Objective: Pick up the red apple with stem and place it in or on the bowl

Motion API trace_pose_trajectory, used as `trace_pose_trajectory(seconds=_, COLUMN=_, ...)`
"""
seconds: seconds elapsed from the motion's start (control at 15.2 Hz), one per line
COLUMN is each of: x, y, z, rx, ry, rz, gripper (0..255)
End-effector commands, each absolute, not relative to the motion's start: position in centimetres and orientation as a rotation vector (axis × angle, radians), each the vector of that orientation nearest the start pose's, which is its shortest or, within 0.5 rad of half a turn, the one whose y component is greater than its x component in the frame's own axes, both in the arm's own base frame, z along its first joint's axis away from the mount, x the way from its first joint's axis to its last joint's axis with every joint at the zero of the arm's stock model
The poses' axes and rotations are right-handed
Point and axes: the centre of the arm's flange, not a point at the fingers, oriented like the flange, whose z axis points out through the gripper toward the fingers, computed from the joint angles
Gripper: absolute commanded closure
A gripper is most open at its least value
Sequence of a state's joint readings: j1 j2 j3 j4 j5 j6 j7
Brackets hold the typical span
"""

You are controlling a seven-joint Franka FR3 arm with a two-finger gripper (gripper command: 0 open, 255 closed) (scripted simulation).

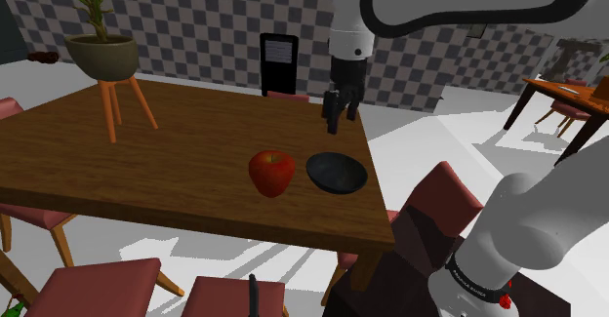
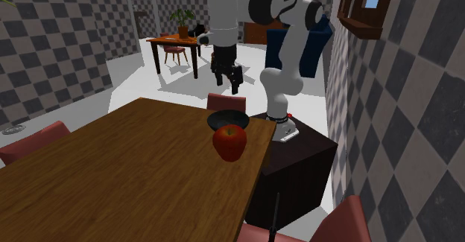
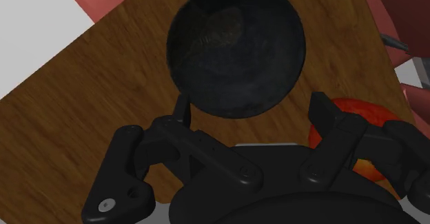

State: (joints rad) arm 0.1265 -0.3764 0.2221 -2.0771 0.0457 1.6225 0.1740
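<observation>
A red apple (image 1: 271, 173) with a short stem stands on the brown wooden table (image 1: 146, 169), just to the shoulder view's left of a dark shallow bowl (image 1: 337, 174) near the table's corner. My black gripper (image 1: 335, 115) hangs in the air above and slightly behind the bowl, open, nothing between its fingers. In the second exterior view the apple (image 2: 229, 142) sits in front of the bowl (image 2: 227, 119), with the gripper (image 2: 226, 80) above them. In the wrist view the bowl (image 3: 236, 47) lies ahead of the open gripper (image 3: 251, 109), and the apple (image 3: 358, 116) is half hidden behind one finger.
A potted plant (image 1: 102, 57) on a wooden tripod stands at the table's far left. Red chairs (image 1: 93, 288) line the table's edges, one (image 2: 226, 101) just behind the bowl. A second orange table (image 2: 175, 43) stands further off. The dark stand (image 2: 298, 158) adjoins the table corner.
</observation>
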Motion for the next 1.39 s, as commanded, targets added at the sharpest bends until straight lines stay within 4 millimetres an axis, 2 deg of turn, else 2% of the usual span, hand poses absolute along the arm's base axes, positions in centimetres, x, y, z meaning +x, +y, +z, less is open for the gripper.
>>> trace_pose_trajectory(seconds=0.0, x=41.3, y=18.9, z=57.0, rx=-3.177, ry=-0.258, rz=0.125, gripper=0)
trace_pose_trajectory(seconds=0.66, x=46.9, y=30.4, z=55.8, rx=-3.134, ry=-0.338, rz=0.155, gripper=0)
trace_pose_trajectory(seconds=0.73, x=47.2, y=31.1, z=55.7, rx=-3.131, ry=-0.342, rz=0.157, gripper=0)
trace_pose_trajectory(seconds=1.19, x=46.9, y=31.0, z=52.1, rx=-3.131, ry=-0.342, rz=0.157, gripper=0)
trace_pose_trajectory(seconds=1.32, x=46.8, y=31.0, z=51.8, rx=-3.131, ry=-0.342, rz=0.157, gripper=0)
